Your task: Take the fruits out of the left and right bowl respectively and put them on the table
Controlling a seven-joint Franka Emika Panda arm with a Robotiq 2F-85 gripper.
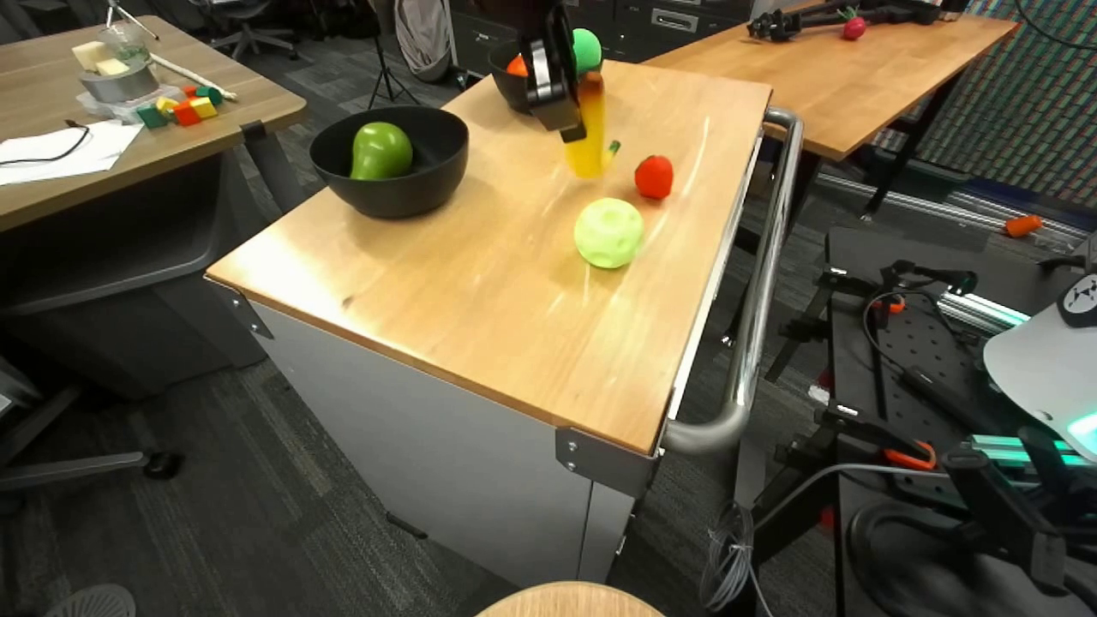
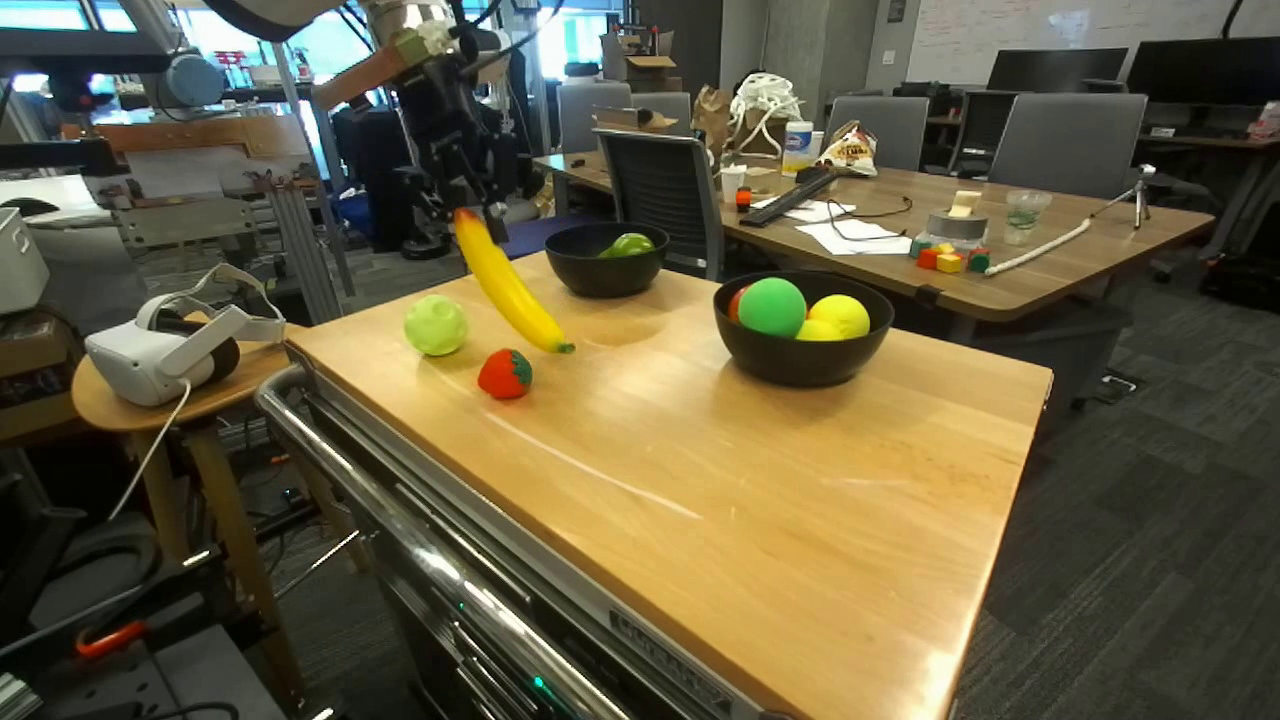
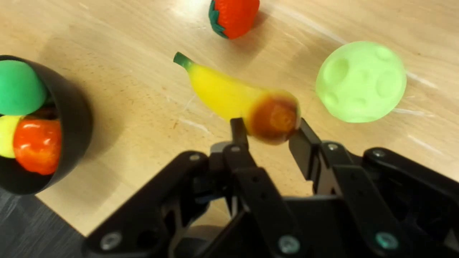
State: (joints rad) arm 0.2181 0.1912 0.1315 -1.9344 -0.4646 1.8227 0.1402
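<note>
Nearest in an exterior view: metal rail (image 2: 445, 575) along the edge of the light wood surface (image 2: 780, 520). Strawberry (image 2: 505, 374) sits on the surface past the rail, green leaves to one side. Then the fuller black bowl (image 2: 800, 362), upright, holding a green ball (image 2: 772, 306), yellow fruits (image 2: 842, 315) and a glossy red fruit (image 3: 37, 147), that last one best seen in the wrist view. Pale green dimpled ball (image 2: 436, 325) rests near the strawberry, apart from it. Yellow banana (image 2: 508, 292) slants down beside that ball, in the grip of the tool (image 3: 271, 132): fingers (image 3: 239, 134) sit snug on either side of its brown end, spread only about as wide as that end. Can't tell if the banana's green stem tip touches the surface. Farther back, another black bowl (image 2: 607, 275) stands on the surface with a green fruit (image 1: 382, 151) inside. Beyond the surface, a brown desk (image 2: 1120, 240) bears colored blocks (image 2: 948, 258), a grey tape roll (image 2: 957, 224) and white papers (image 2: 855, 237).
</note>
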